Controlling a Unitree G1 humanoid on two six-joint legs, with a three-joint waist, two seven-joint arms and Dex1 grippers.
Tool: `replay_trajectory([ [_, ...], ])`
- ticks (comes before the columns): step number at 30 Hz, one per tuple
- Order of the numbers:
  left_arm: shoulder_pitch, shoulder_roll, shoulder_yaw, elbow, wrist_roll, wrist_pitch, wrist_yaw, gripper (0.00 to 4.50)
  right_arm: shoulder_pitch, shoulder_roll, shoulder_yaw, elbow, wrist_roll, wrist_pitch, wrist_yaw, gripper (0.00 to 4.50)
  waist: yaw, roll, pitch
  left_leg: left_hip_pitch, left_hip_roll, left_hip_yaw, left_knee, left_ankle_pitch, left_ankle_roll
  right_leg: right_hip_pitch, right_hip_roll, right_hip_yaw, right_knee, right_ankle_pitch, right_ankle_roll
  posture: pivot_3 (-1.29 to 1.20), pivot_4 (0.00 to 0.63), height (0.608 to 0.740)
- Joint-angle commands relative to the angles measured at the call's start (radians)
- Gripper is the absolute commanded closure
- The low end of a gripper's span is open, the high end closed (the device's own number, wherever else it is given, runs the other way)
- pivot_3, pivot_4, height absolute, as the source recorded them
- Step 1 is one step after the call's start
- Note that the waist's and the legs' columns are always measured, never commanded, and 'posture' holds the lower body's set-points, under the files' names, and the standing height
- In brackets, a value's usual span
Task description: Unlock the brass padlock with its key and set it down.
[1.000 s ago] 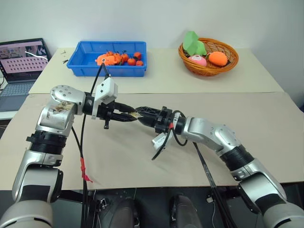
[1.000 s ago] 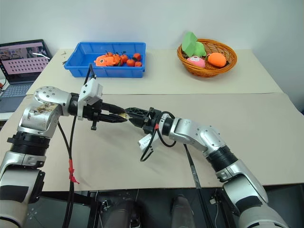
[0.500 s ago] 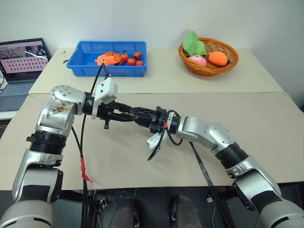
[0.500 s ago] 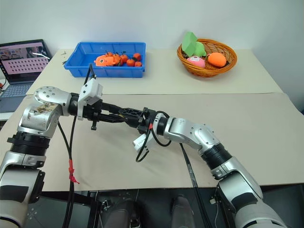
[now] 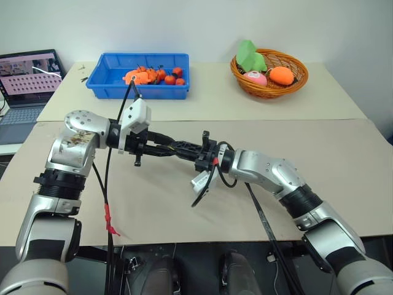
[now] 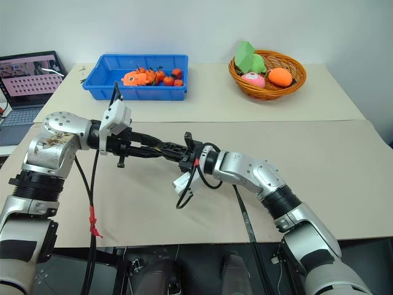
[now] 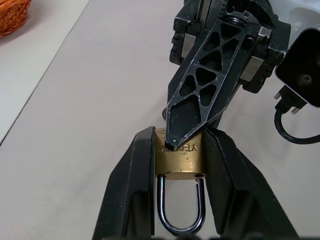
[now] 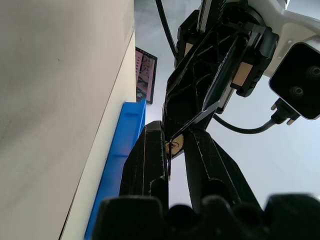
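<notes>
My left end effector (image 7: 179,170) is clamped on the small brass padlock (image 7: 179,160), its two black fingers (image 7: 131,190) pressed against either side of the yellow-gold body, silvery loop shackle (image 7: 180,207) lying back between them. I hold it in the air above the middle of the tan surface (image 5: 307,147). My right end effector (image 8: 172,150) meets it head-on, fingers pinched almost together around a thin pale-metal key (image 8: 169,156) at the padlock's base.
</notes>
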Motion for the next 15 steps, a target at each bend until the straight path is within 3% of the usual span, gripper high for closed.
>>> replay_trajectory([
  [1,-0.021,0.013,0.011,-0.029,0.002,-0.009,0.001,3.64,-0.01,-0.006,-0.008,-0.032,0.01,0.007,0.005,4.37,0.0,0.0,0.0,0.0,0.0,0.0,0.0,0.0,0.0,0.0,0.0,0.0,0.0,0.0,0.0,0.0,0.15,0.664],
  [9,-0.019,-0.001,0.019,-0.016,-0.007,-0.008,0.015,3.64,-0.009,-0.003,-0.01,-0.035,0.009,0.016,0.006,4.37,0.0,0.0,0.0,0.0,0.0,0.0,0.0,0.0,0.0,0.0,0.0,0.0,0.0,0.0,0.0,0.0,0.15,0.664],
  [11,-0.024,-0.002,0.028,-0.009,-0.023,0.005,0.011,2.64,-0.01,-0.003,-0.01,-0.035,0.009,0.018,0.005,4.37,0.0,0.0,0.0,0.0,0.0,0.0,0.0,0.0,0.0,0.0,0.0,0.0,0.0,0.0,0.0,0.0,0.15,0.664],
  [13,-0.028,0.0,0.028,-0.004,-0.026,0.001,0.007,2.2,-0.011,-0.004,-0.01,-0.033,0.008,0.018,0.005,4.37,0.0,0.0,0.0,0.0,0.0,0.0,0.0,0.0,0.0,0.0,0.0,0.0,0.0,0.0,0.0,0.0,0.15,0.664],
  [15,-0.03,-0.001,0.03,-0.002,-0.023,-0.007,0.018,1.37,-0.011,-0.004,-0.012,-0.031,0.008,0.019,0.006,4.37,0.0,0.0,0.0,0.0,0.0,0.0,0.0,0.0,0.0,0.0,0.0,0.0,0.0,0.0,0.0,0.0,0.15,0.664],
])
